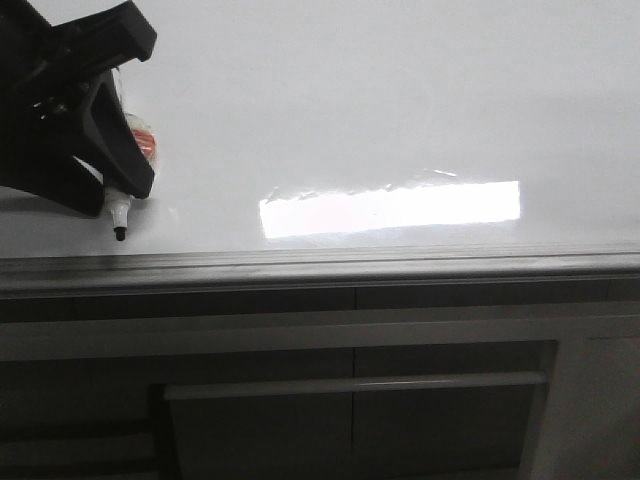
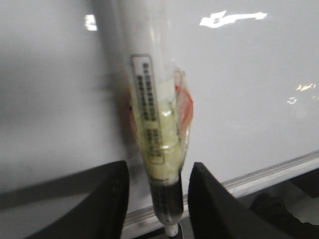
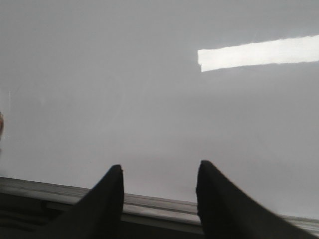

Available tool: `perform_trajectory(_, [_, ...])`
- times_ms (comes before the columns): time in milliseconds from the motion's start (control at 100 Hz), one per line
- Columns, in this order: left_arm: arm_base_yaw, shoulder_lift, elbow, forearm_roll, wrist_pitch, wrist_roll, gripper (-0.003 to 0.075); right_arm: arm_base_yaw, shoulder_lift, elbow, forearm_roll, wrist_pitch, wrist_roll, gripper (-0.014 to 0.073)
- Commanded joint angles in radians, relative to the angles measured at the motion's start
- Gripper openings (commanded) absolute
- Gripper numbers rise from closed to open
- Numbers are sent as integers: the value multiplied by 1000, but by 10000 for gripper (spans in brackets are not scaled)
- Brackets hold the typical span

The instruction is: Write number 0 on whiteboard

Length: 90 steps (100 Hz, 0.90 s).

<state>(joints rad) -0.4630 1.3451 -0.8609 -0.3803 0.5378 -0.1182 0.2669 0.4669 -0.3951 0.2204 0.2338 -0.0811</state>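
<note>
Two grippers in view. Left gripper (image 1: pixel 112 195) is clamped on a white marker (image 2: pixel 152 149), black tip (image 1: pixel 120 233) pointing at the whiteboard (image 1: pixel 400 110) near its grey edge rail (image 1: pixel 320 265); contact cannot be judged. Right gripper (image 3: pixel 158 191) hangs empty over the board, jaws parted. Board surface shows a bright light patch (image 1: pixel 390 210); no drawn 0 visible.

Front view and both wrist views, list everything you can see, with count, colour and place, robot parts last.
whiteboard: one, glossy white, fills the scene, no marks visible
light patch: one, bright white reflection, near the board's lower edge
edge rail: one, grey metal, along the board's near edge
cabinet fronts: dark grey, below the rail
marker: one, white with black tip, taped, in the left end effector
left end effector: black, shut on marker
right end effector: black, open, empty
</note>
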Motion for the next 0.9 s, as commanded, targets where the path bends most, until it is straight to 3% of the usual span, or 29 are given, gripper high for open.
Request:
perform_trajectory(0, [-4, 8, -23, 8, -50, 0, 177, -5, 15, -36, -9, -82, -9, 288])
perform_trajectory(150, [-4, 8, -23, 59, -40, 0, -20, -5, 15, -36, -9, -82, -9, 288])
perform_trajectory(260, [-5, -9, -23, 69, -23, 12, -20, 7, 15, -54, -9, -63, -11, 288])
perform_trajectory(350, [-33, -54, -23, 60, -9, 125, -20, 52, 25, -109, -9, -3, -75, 288])
perform_trajectory(510, [-160, -183, -23, 65, 26, 461, -20, 240, 113, -259, -9, 113, -263, 288])
perform_trajectory(630, [-262, -261, -23, 95, 29, 631, -20, 414, 217, -371, -9, 145, -309, 289])
perform_trajectory(780, [-355, -327, -23, 197, 70, 725, -20, 647, 364, -491, -46, 142, -424, 361])
perform_trajectory(890, [-392, -360, -23, 259, 136, 731, -20, 729, 459, -557, -113, 142, -424, 414])
